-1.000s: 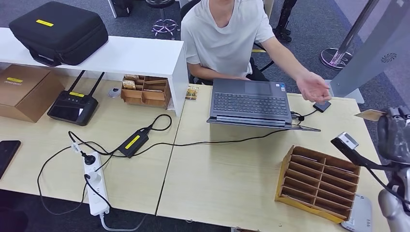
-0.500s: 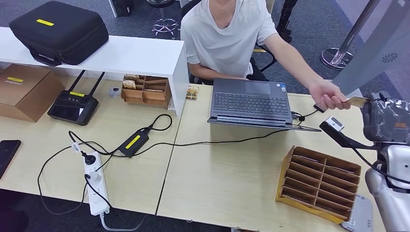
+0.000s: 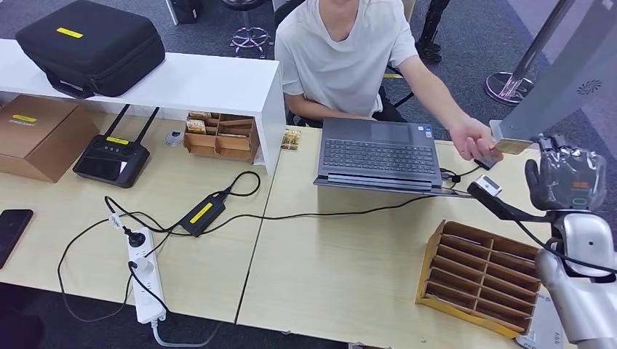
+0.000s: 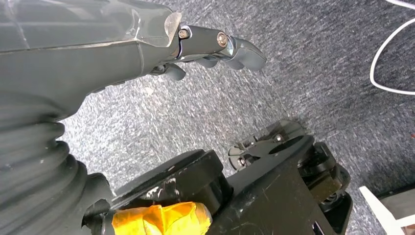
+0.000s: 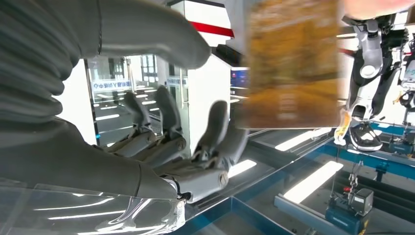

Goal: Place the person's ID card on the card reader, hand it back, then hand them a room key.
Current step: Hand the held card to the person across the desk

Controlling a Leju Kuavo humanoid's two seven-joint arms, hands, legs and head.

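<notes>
The right hand (image 3: pixel 566 179) is dark grey under a clear glossy cover with a small orange mark, on a silver forearm (image 3: pixel 582 287) trailed by a black cable. The left hand (image 4: pixel 215 46) has grey fingers with visible screws and a ribbed grey cover.

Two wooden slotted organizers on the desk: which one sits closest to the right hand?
The larger wooden organizer at the desk's front right corner, just below the right hand. The smaller organizer sits far off, tucked under the white shelf.
</notes>
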